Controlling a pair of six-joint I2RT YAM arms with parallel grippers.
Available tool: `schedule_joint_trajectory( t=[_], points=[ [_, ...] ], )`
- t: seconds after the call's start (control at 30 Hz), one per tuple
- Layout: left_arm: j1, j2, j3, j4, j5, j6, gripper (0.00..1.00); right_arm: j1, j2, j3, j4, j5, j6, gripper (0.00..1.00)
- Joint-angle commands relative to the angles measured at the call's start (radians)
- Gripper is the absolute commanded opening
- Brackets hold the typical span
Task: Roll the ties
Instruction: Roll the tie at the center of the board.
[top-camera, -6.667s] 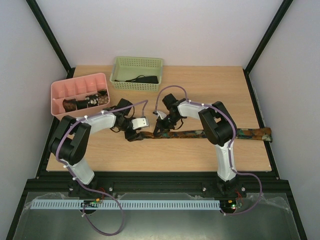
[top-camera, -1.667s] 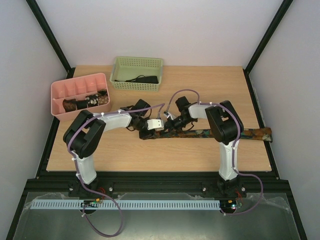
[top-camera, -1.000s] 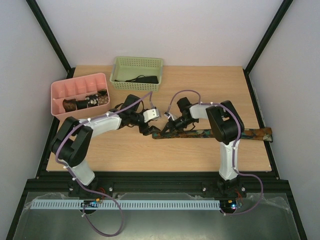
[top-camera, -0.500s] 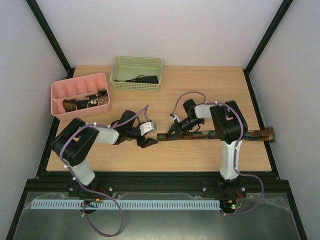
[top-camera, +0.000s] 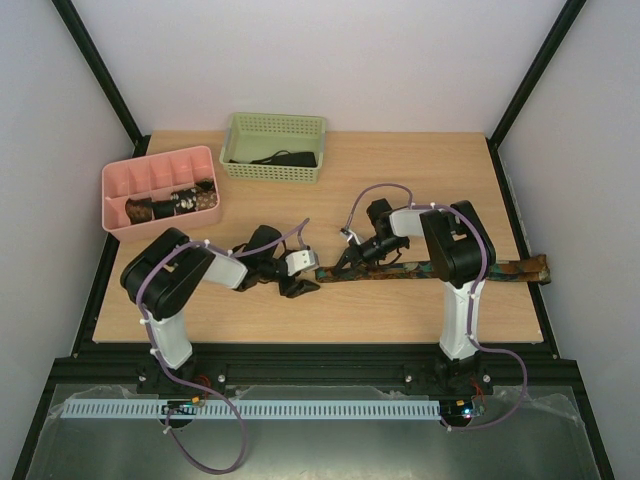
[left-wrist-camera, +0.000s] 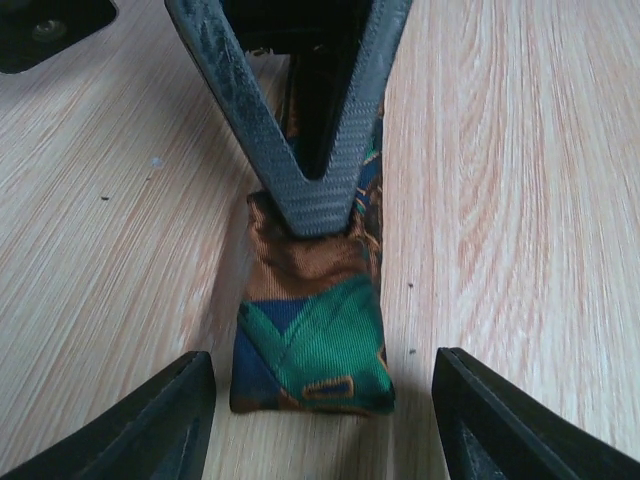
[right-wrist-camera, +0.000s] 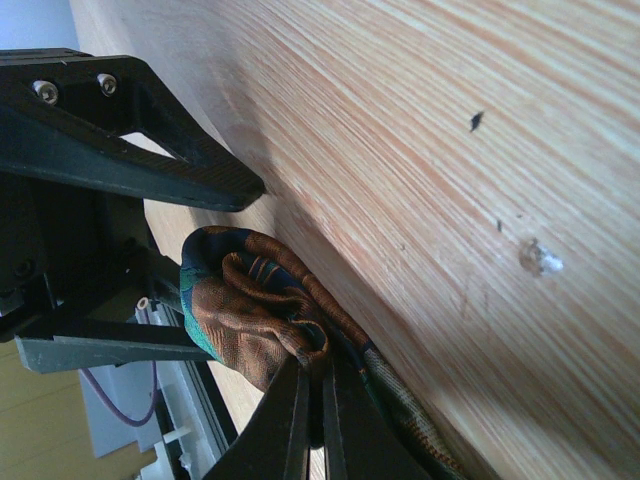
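Folded tie end (left-wrist-camera: 312, 350) — between spread fingers (left-wrist-camera: 140, 425)

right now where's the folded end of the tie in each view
top external: tie end mid-table, between the left gripper and the right gripper.
left wrist: tie end low centre, lying flat.
right wrist: tie end lower left, bunched.
shared landmark: the right gripper, shut on the tie in all three.

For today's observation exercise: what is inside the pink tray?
Dark, speckled rolled ties lie in the pink tray, along its near side. Their number and anything beneath them is covered.
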Motion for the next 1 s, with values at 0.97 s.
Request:
schedule_joint_trajectory(
  t=[0.97],
  points=[
    [-0.074,0.155,0.122,0.027,-0.040,-0.032,0.36,-0.006,0.057,-0.029,-0.077,0.112,-0.029,0.02]
  ],
)
